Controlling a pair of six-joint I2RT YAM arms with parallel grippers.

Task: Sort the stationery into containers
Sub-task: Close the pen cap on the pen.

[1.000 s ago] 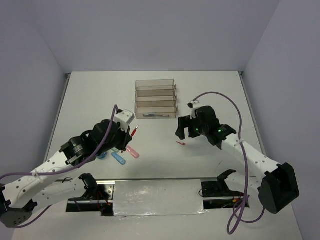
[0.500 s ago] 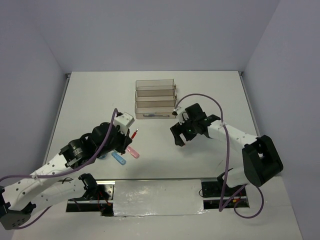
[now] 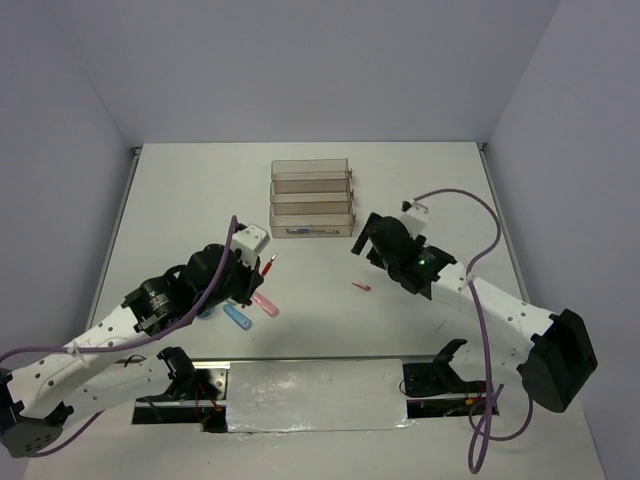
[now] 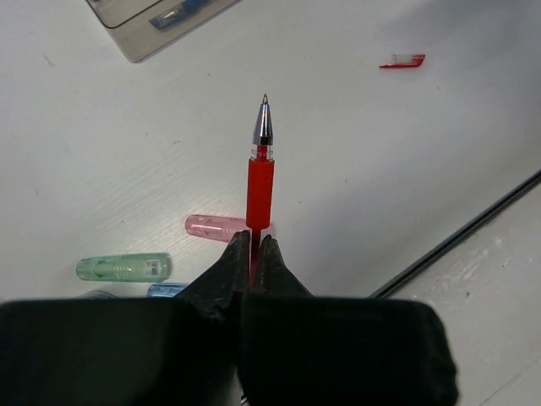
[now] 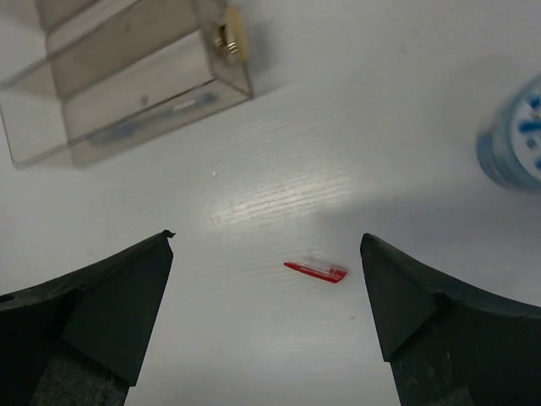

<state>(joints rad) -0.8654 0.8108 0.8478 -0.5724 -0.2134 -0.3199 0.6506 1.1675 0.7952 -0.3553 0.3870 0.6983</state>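
near the table's [image 3: 180,190] near edge, left of centre, a blue capsule [image 3: 237,316] and a pink capsule [image 3: 265,304] are lying side by side, with a green capsule [image 4: 122,267] just beside them under the left arm. over them the left gripper [image 4: 254,245] is pinching a red pen [image 4: 259,190], its fingers pressed together on the barrel and the tip sticking out ahead of them. a little farther in, around the table's middle, a small red cap [image 5: 315,271] is lying alone on the bare surface. the right gripper [image 5: 267,239] is hanging near it with its fingers spread wide, holding nothing. beyond, toward the far edge, the trays [image 3: 311,198] are sitting in a joined block, and a blue pen [image 3: 305,231] is lying in the nearest one.
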